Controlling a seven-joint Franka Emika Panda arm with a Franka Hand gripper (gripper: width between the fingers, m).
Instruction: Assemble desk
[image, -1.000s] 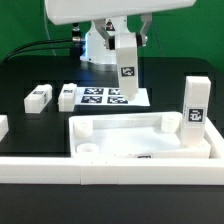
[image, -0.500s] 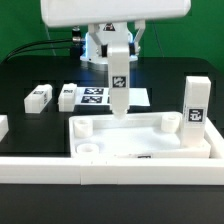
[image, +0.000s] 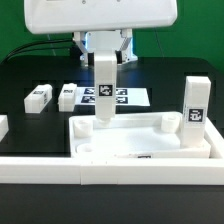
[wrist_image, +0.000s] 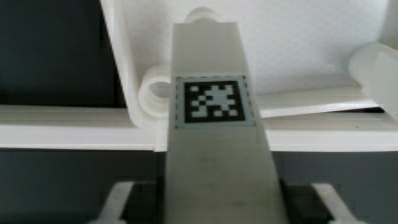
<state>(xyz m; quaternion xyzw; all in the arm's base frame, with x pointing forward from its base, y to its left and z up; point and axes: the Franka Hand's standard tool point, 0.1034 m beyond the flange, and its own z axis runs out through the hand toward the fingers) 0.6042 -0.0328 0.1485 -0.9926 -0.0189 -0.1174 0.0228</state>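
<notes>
1. gripping the held leg (image: 104, 92) near its upper end, the pincer (wrist_image: 217, 203) has its fingers (wrist_image: 125, 200) pinching two opposite faces. the leg hangs upright, probably so it can go straight down.
2. the leg's foot is over the inside of the tabletop (image: 140, 143), to the right of the round corner sockets on the exterior view's left. from the wrist view it looks well away from the socket in sight rather than in it, and i cannot tell if it touches.
3. the tabletop lies sockets-up on the black desk (image: 30, 75), close against the white border rail (image: 60, 172). my guess is that this keeps it from sliding under a push.
4. a standing leg (image: 195, 105) is upright at the near corner on the exterior view's right and looks seated.
5. a spare leg (image: 38, 97) and a second spare leg (image: 67, 96) lie flat beside the marker board (image: 125, 97), clear of the work.
</notes>
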